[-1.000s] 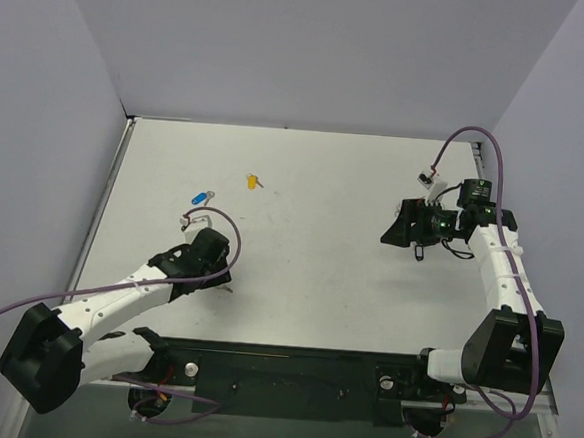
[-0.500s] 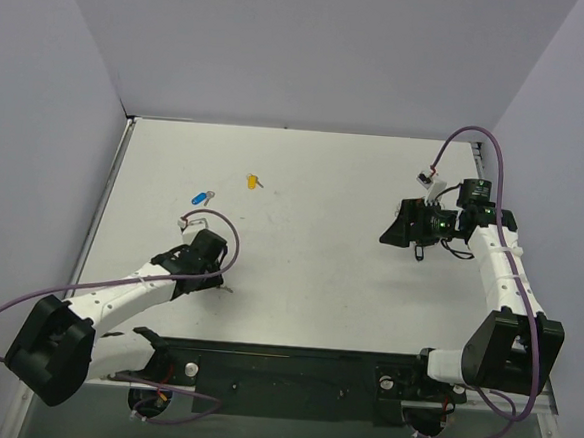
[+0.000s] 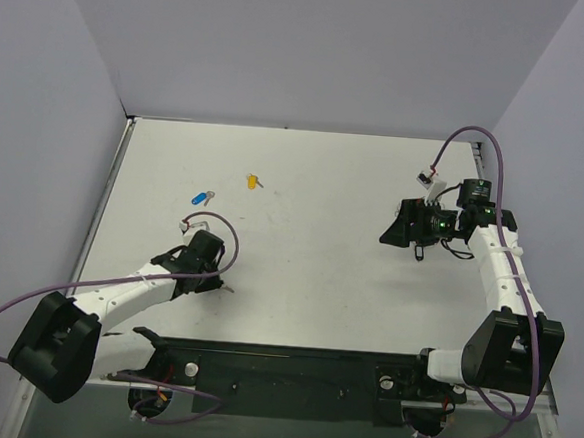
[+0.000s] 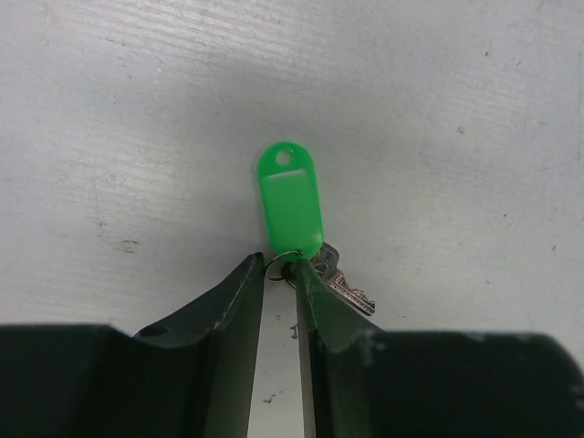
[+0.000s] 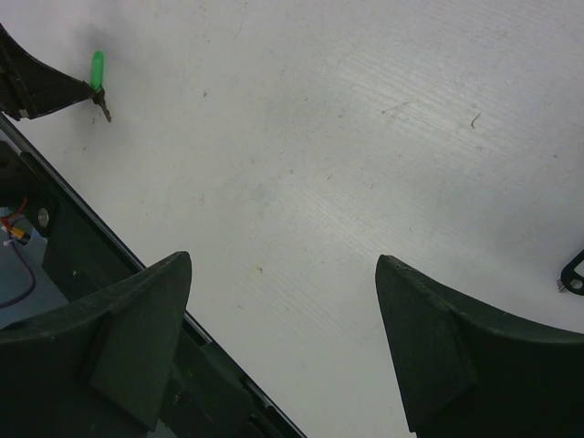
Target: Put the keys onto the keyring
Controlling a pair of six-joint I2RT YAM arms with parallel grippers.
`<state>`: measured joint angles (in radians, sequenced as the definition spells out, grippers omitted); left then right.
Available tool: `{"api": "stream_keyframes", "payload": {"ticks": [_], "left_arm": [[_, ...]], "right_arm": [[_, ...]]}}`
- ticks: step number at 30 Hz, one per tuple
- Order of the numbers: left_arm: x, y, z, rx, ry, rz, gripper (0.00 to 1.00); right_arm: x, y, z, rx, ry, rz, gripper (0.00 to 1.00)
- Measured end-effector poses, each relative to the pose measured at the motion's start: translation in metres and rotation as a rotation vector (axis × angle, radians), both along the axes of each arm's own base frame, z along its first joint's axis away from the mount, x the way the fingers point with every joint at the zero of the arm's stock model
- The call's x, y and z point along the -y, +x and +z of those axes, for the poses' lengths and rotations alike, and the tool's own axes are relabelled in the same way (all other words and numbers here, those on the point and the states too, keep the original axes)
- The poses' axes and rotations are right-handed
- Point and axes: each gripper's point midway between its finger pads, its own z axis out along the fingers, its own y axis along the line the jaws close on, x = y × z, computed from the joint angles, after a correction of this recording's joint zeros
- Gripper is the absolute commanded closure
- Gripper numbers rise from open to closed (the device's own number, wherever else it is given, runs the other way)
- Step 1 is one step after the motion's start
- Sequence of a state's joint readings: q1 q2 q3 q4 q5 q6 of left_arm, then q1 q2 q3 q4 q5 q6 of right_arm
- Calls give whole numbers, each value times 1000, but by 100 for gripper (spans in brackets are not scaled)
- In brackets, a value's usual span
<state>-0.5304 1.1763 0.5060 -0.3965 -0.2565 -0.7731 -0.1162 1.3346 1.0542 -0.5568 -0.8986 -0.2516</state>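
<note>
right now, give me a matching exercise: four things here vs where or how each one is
Things:
1 green key
2 blue key
3 yellow key
4 right tool

Place or state:
a open, empty
b rearmost key
c its ring between the left tool's tips
d left of the yellow one, a bit nearer

Pairs: 1c, 2d, 3b, 4a

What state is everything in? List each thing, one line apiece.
green key, flat on the table
left tool, jaws narrow, tips flanking the green key's near end; grip unclear
right tool, open, empty
blue key, loose on the table
yellow key, loose on the table
</note>
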Motion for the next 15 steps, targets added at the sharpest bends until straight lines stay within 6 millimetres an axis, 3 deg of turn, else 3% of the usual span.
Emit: {"api": "stream_keyframes", "payload": {"ticks": [15], "left_arm": [[1,0,2,8,-19,2,77]], "right_arm": [[0,0,0,-1,0,0,23]]}}
